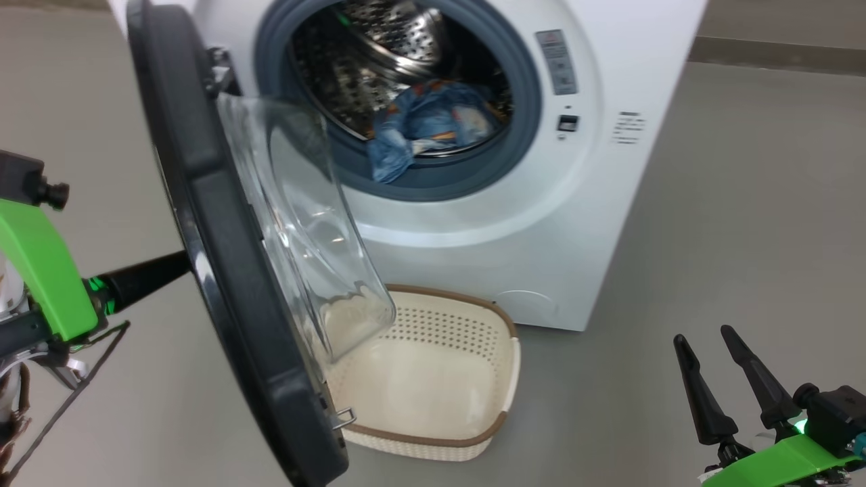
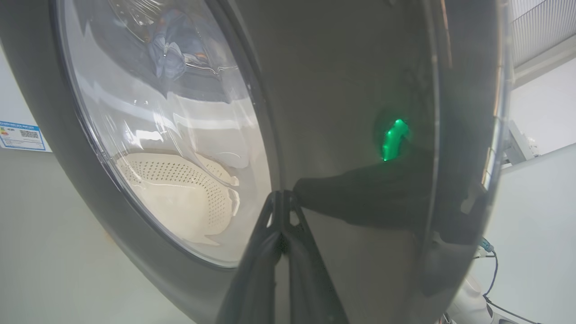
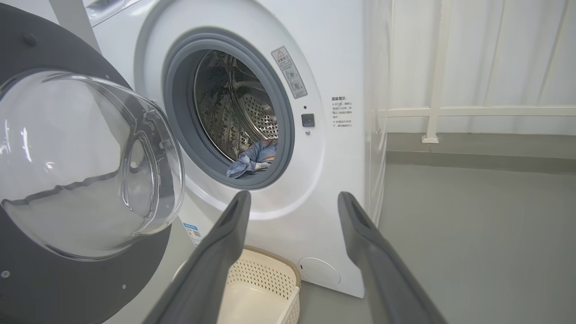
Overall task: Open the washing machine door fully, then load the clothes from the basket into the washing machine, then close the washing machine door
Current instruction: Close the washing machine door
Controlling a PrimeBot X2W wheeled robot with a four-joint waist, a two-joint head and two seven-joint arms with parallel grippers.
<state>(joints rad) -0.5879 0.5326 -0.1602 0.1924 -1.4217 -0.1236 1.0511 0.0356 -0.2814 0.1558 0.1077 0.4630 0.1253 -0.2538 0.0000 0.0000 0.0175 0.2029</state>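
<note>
We find bright, even, diffuse light and only soft shadows on the floor (image 1: 744, 203). The glossy door (image 2: 342, 90) mirrors a green glow and a dark shape. White glare streaks cross the glass (image 2: 171, 135). Both wrist views bow straight lines toward their edges.

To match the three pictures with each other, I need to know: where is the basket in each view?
Head view: basket, lower centre, partly behind the washing machine door.
Left wrist view: basket, lower left, seen through the door's glass.
Right wrist view: basket, bottom edge, left of centre.
Shared landmark: the door's glass bowl.
</note>
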